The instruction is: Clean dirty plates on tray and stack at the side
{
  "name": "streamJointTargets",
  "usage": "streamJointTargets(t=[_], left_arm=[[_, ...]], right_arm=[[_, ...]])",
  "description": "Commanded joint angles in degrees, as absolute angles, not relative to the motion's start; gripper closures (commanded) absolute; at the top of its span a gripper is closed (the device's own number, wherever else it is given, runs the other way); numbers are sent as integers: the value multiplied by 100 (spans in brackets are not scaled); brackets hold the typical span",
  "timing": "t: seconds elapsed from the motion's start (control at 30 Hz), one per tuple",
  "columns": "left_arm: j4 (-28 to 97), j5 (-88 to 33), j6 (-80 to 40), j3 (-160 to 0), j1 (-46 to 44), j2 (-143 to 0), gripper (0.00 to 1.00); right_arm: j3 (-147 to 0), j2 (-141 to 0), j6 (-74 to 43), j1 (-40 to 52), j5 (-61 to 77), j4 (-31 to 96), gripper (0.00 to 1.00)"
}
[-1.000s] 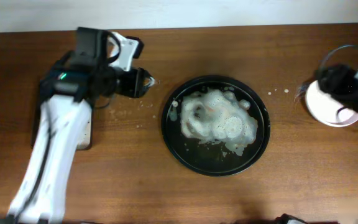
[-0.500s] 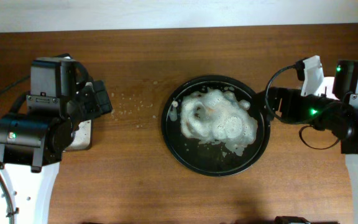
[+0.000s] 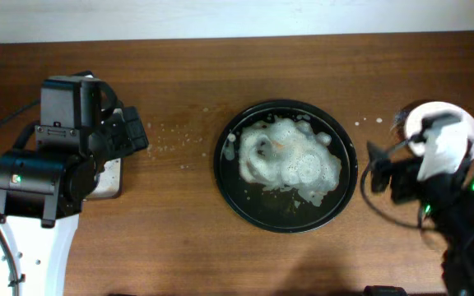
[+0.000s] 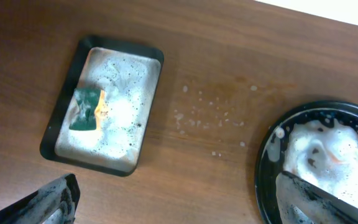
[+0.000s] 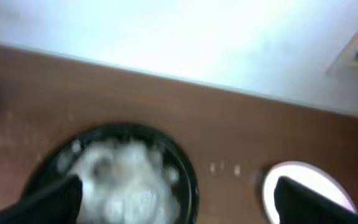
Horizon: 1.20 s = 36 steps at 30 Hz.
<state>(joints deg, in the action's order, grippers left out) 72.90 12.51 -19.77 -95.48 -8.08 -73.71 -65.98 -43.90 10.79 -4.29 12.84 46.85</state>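
Now the left gripper [image 4: 178,180] is held wide apart near the sponge [image 4: 87,109]; the right gripper [image 5: 178,185], also spread and empty, is placed between the foamy tray [image 3: 257,205] and the plate far right. The plate could be knocked by that arm's swing, being so close.

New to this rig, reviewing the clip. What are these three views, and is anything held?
Two robot arms at a wooden table, each with a two-finger gripper. One view looks straight down; the other two come from wrist cameras, so the dark shapes at their lower corners are fingers. Centre: a round black tray full of white foam. Left: a small rectangular tray with a green sponge. Right: a white plate. The left gripper and right gripper are open, holding nothing.
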Motion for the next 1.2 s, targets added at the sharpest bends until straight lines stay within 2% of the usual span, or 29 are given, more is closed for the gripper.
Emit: streamJointTargets(t=[0.0, 0.07, 0.2, 0.33, 0.63, 1.17], left_arm=[[7301, 1330, -2058, -9568, -797, -7391, 1], [7301, 1330, -2058, -9568, -797, -7391, 1], [7301, 1330, -2058, -9568, -797, -7391, 1], [7301, 1328, -2056, -9568, -797, -7391, 1], [7301, 1328, -2058, -9568, -797, -7391, 1], [7301, 1330, -2058, -9568, -797, -7391, 1]], right_arm=[[-5144, -3310, 1199, -388, 1131, 4556, 1], [-4274, -2569, 1199, -388, 1131, 4335, 1], [-2309, -998, 1155, -375, 1310, 3000, 1], [-1168, -5, 1157, -373, 1345, 2606, 1], [-75, -19, 1157, -373, 1345, 399, 1], [-32, -21, 1157, -370, 1341, 311, 1]])
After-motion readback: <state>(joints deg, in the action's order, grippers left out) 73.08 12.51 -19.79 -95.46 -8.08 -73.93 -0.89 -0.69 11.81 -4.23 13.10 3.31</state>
